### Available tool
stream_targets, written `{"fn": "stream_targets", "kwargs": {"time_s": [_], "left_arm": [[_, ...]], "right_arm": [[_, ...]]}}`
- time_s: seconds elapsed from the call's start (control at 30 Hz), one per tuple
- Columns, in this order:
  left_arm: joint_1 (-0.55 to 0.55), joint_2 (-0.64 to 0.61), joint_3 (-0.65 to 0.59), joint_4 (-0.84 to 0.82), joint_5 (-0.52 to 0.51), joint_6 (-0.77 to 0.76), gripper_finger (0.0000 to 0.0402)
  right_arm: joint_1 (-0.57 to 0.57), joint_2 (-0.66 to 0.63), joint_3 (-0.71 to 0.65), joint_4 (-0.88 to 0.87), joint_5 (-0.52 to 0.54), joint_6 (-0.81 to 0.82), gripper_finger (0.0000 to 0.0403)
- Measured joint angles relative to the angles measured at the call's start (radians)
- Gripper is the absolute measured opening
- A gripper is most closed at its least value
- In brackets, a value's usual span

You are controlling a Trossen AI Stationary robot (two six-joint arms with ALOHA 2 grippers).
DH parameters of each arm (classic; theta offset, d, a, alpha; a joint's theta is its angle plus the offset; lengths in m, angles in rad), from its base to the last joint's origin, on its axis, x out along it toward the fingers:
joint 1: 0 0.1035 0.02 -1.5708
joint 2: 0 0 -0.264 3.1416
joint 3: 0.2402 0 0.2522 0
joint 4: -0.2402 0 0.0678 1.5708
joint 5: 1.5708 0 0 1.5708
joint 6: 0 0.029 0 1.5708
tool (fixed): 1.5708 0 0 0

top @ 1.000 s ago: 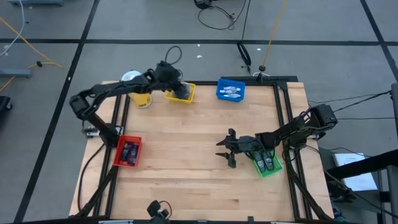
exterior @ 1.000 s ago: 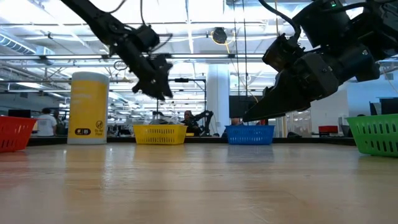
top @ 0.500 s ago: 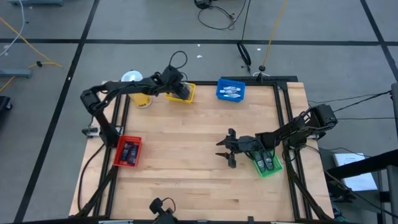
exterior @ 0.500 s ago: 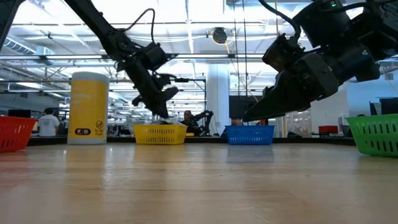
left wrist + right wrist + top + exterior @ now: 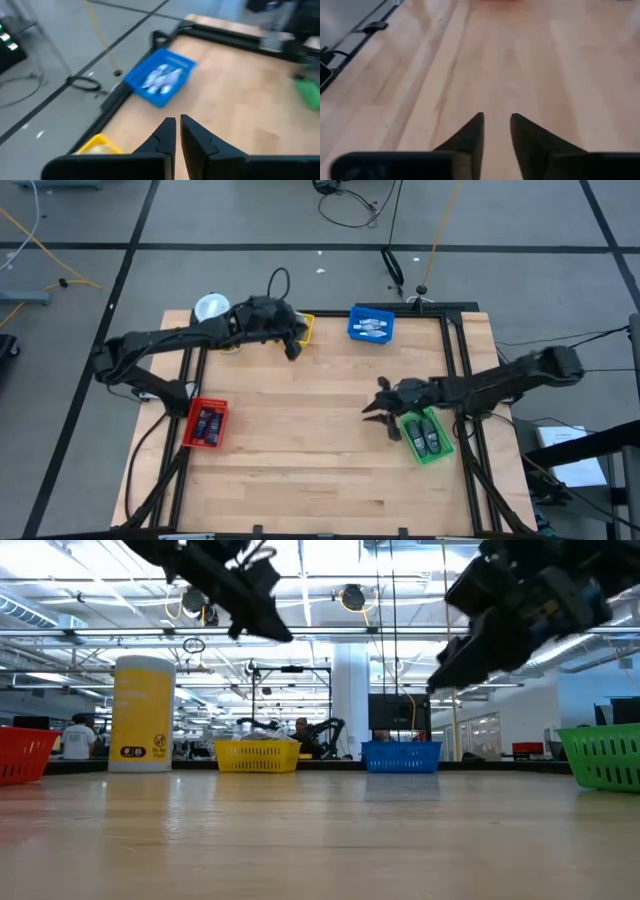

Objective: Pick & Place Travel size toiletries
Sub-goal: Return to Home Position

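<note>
High view suggests homing: left end effector (image 5: 293,351) pressed together, right end effector (image 5: 378,416) spread, both empty, needing clean retraction.

Wooden table (image 5: 300,440) bears red bin (image 5: 207,423), yellow bin (image 5: 257,755), blue bin (image 5: 371,325), green bin (image 5: 428,438), apparently canister (image 5: 143,712)

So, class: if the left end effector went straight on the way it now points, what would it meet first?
Most likely the blue bin: in its wrist view it sits ahead of the left end effector, nearly in line, nothing showing between. Depth is unclear.
</note>
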Motion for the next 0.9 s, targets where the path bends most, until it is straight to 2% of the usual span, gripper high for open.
{"fn": "stream_targets", "kwargs": {"time_s": [0.1, 0.3, 0.43, 0.57, 0.67, 0.8, 0.9], "left_arm": [[-0.062, -0.021, 0.0, -0.005, 0.001, 0.003, 0.0013], [-0.148, -0.025, 0.0, -0.007, 0.001, 0.002, 0.0004], [-0.182, -0.025, 0.0, -0.008, -0.002, -0.005, 0.0015], [-0.204, -0.026, -0.035, 0.033, 0.003, -0.011, 0.0017], [-0.202, -0.026, -0.085, 0.087, 0.056, -0.017, 0.0006], [-0.182, -0.051, -0.197, 0.234, 0.141, -0.041, 0.0005], [-0.155, -0.102, -0.298, 0.29, 0.156, -0.06, 0.0014]], "right_arm": [[-0.025, -0.156, -0.007, -0.13, 0.002, -0.027, 0.0058], [-0.033, -0.504, -0.172, -0.137, 0.002, -0.032, 0.0005], [-0.033, -0.739, -0.272, -0.142, 0.003, 0.002, 0.0007], [-0.033, -0.949, -0.314, -0.246, 0.0, 0.005, 0.0006], [-0.033, -1.077, -0.322, -0.322, 0.0, 0.014, 0.0001], [-0.033, -1.2, -0.323, -0.394, 0.0, 0.016, 0.0002], [-0.033, -1.215, -0.341, -0.418, 0.001, 0.012, 0.0001]]}}
